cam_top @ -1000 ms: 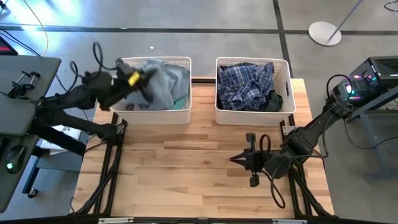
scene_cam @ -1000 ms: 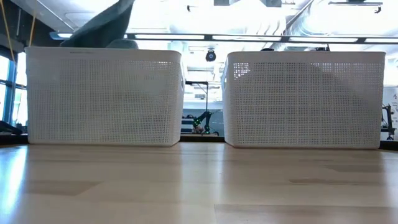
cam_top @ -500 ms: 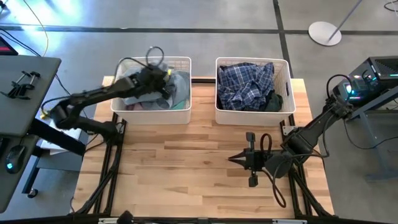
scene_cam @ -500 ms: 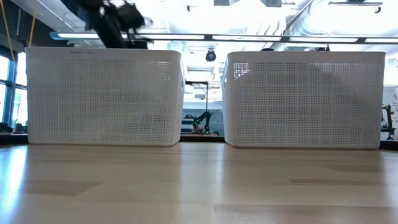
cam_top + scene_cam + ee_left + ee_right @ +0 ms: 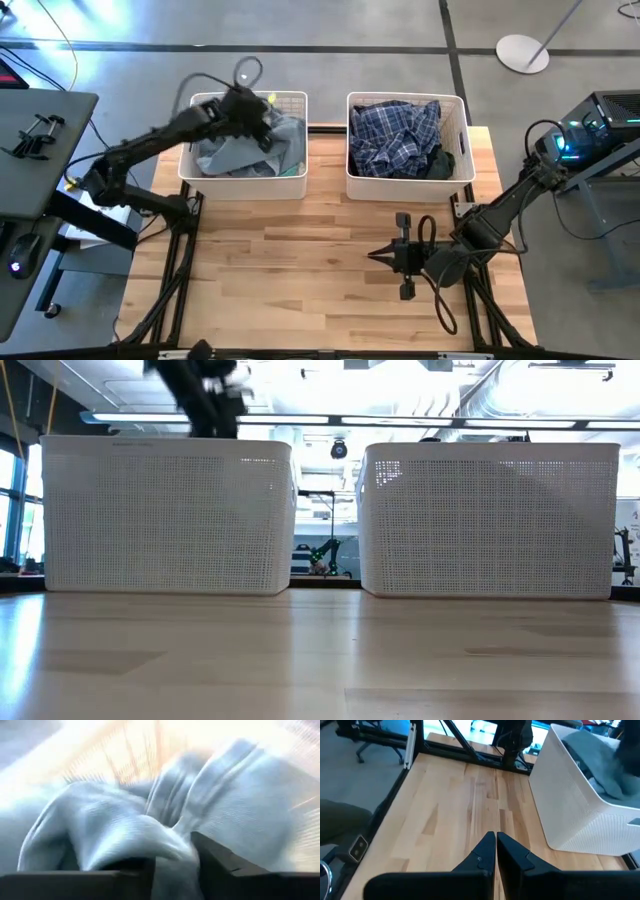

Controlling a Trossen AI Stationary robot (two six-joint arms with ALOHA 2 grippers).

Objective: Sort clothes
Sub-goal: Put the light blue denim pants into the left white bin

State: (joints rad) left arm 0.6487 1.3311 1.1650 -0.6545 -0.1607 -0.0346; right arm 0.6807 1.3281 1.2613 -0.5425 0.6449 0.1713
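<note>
Two white slatted baskets stand at the table's far side. The left basket (image 5: pixel 245 186) holds a grey-blue garment (image 5: pixel 232 150), crumpled on other clothes. My left gripper (image 5: pixel 264 122) reaches down into this basket from the left. Its fingers stand apart with a fold of that garment (image 5: pixel 175 832) between them. The right basket (image 5: pixel 405 185) holds a navy-white plaid garment (image 5: pixel 398 135) and a dark one (image 5: pixel 440 163). My right gripper (image 5: pixel 376 257) hangs shut over the bare wood near the table's front right, touching nothing. My left gripper comes slanting down from the table's left at a raised fold (image 5: pixel 170 827) of the grey-blue garment, which bunches into the gap between its two fingers (image 5: pixel 215 857). Whether the fingers touch the cloth, I cannot tell. The garment lies in the basket.
Bare wood (image 5: pixel 300 260) stretches in front of both baskets. A grey side table (image 5: pixel 40 130) stands off the table's left edge, and equipment (image 5: pixel 600 115) off its right. The low view shows my left arm (image 5: pixel 205 395) above the left basket's rim.
My left gripper has swung from the left basket's left rim toward the table's right, over the basket, and sunk, tipping downward. The grey-blue garment, which hung high and draped over that rim, now lies bunched inside the basket.
</note>
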